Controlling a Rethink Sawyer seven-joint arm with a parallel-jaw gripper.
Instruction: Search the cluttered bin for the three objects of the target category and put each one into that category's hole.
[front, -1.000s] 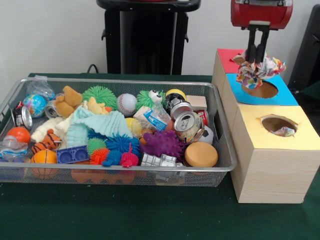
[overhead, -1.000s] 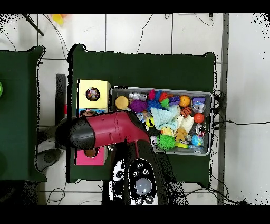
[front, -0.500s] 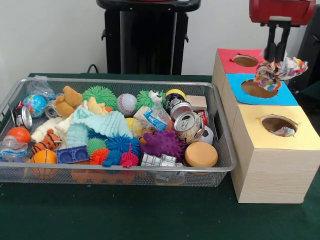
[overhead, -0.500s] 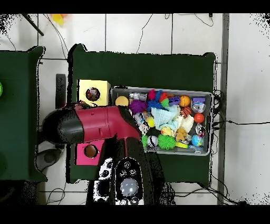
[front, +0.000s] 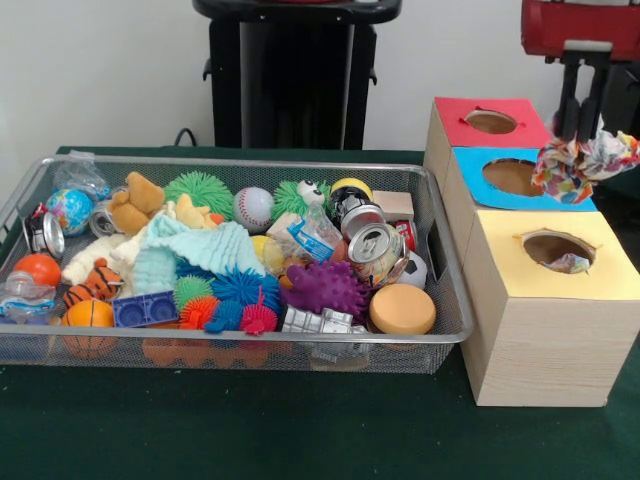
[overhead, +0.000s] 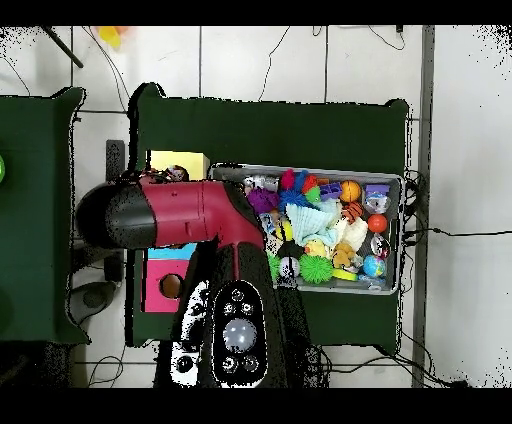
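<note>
Three wooden boxes stand in a row on the green table (front: 250, 430), just right of the bin (front: 440, 330) in the front view; dark cloth lies open in front of both. Red arm (overhead: 190, 212) reaches across the boxes in the overhead view, covering most of them; parts of the yellow, blue and red tops show. Bin is packed to its rim: mint knitted cloth (front: 195, 250), purple spiky ball (front: 325, 288), crushed can (front: 375, 248), round tan lid (front: 402, 309).

Gripper (front: 581, 135) hangs at the frame's right edge, above the blue-surround hole (front: 512, 177) box's right side. Fingers closed on a dotted fabric bundle (front: 583, 164), which dangles clear of the box tops, up and right of the yellow-surround hole (front: 556, 249). Another dotted fabric piece (front: 570, 263) sits inside that hole. Red-surround hole (front: 491, 121) sits farthest back.
</note>
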